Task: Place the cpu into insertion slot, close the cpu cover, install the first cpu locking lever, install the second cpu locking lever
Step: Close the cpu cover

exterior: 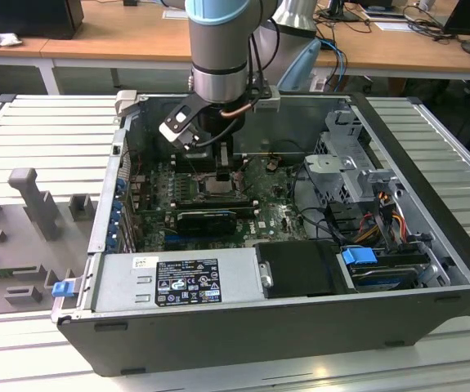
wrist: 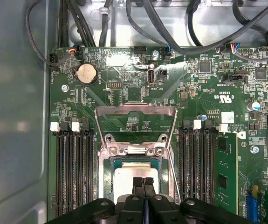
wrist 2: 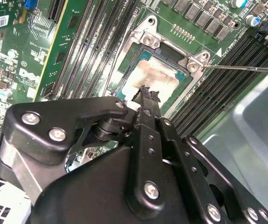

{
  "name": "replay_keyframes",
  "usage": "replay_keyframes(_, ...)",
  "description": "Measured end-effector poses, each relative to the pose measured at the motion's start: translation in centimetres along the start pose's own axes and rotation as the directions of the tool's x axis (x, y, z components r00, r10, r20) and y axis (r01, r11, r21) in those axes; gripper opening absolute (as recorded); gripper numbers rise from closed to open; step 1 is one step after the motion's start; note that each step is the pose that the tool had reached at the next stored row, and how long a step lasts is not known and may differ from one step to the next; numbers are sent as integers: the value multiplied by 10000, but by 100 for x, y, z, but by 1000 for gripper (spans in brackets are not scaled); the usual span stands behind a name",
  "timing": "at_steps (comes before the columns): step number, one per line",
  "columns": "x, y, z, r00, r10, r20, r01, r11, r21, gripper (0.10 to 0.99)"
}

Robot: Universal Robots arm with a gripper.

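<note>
One step of four looks done. Gripper (wrist: 143, 181) pinched together, grasping nothing, tips at or just above the cpu (wrist: 122, 179); contact uncertain. Cpu lies flat in the insertion slot (wrist: 108, 168), directly under the tips. Beyond the tips, cpu cover (wrist: 136, 111) is thrown back on its hinge, open. Locking lever (wrist 2: 245, 69) stands free beside the socket; levers judged not yet installed.

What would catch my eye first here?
The grey robot arm reaching down into the open computer case on the slatted table. In the first wrist view, its black tool, fingers shut, is poised at the silver cpu, with the cpu cover swung open.
</note>
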State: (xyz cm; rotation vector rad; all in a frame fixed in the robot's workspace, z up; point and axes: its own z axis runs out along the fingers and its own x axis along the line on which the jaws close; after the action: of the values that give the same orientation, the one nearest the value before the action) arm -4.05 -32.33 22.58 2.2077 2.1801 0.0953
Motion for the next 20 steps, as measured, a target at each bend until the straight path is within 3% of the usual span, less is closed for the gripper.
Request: replay_keyframes(20,-1,5,-77,10000,0,-11,0,10000,0,106)
